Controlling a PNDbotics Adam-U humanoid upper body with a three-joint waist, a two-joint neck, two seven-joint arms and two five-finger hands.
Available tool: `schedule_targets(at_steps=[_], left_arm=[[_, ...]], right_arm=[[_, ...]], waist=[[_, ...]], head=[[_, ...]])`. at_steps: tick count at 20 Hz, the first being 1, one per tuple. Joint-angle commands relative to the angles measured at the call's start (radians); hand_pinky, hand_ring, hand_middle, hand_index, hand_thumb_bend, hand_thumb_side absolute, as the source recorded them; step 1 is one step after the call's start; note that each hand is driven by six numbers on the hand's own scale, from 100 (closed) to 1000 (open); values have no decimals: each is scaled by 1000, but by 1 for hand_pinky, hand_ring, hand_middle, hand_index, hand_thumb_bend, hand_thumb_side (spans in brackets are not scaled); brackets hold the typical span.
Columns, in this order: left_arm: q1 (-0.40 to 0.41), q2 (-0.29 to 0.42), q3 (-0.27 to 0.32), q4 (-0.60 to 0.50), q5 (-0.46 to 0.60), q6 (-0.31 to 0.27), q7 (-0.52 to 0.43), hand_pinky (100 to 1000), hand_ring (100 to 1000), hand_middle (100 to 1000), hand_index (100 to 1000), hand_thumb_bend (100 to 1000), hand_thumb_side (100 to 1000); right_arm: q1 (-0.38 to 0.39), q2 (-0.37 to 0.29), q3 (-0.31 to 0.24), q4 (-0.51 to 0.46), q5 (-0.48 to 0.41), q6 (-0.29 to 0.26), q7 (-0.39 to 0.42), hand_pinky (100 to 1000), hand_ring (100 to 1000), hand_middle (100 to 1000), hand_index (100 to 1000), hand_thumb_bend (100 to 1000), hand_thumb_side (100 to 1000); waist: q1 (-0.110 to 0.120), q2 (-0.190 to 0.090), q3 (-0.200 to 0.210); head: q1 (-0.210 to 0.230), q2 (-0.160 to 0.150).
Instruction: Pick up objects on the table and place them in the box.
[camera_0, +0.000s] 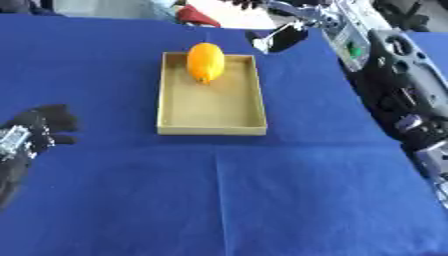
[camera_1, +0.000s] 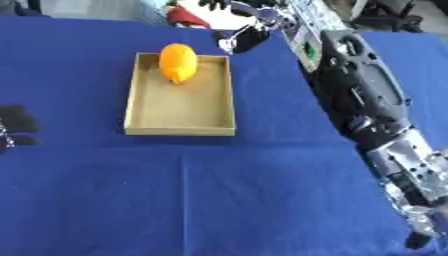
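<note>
A big blue table (camera_0: 219, 200) holds a tan box (camera_0: 211, 129) with a yellow-orange fruit (camera_0: 205, 62) at its far end, the right hand (camera_0: 278, 37) has straight fingers just beyond the box's far right corner, and the left hand (camera_0: 39, 127) hovers open at the left edge.

A matt blue cloth (camera_0: 219, 200) covers the table, smooth apart from a faint fold line running through its middle. The shallow rectangular tan box (camera_0: 211, 131) looks like plain cardboard, dull and unglossed. The orange oval fruit-shaped object (camera_0: 205, 62) inside has a smooth, slightly shiny skin. The right arm (camera_1: 363, 95) shows glossy black plastic casing with silver metal joints. The left hand (camera_0: 39, 127) looks matt black.
</note>
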Motion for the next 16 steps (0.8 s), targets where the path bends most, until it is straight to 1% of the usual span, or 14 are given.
schedule_targets(at_steps=[1,4,5,8,10,16], left_arm=[[-2,18,13,-10,-2,0,9,745,775,709,849,100,908],[3,19,21,-10,-3,-2,19,745,774,698,848,100,909],[5,18,22,-10,-4,-2,22,744,772,673,848,100,910],[8,17,26,-10,-3,-2,30,744,773,681,848,100,910],[10,16,29,-10,-5,-2,36,744,774,684,847,100,911],[13,13,32,-10,-9,-2,42,744,774,688,847,100,917]], right_arm=[[6,-71,21,-108,-107,-9,26,762,769,770,944,100,375],[51,-115,40,-225,-213,-4,47,762,768,770,948,100,442],[68,-128,41,-265,-236,3,52,763,769,772,957,100,490],[124,-154,30,-370,-272,37,47,760,766,772,960,100,473],[160,-160,18,-418,-285,56,35,755,762,770,960,100,463],[246,-151,-9,-508,-317,83,1,742,749,762,959,100,438]], waist=[[9,-22,-8],[15,-20,-22],[17,-19,-28],[22,-17,-40],[26,-15,-45],[33,-10,-65]], head=[[9,-2],[19,-1],[20,-1],[27,-2],[34,-2],[55,3]])
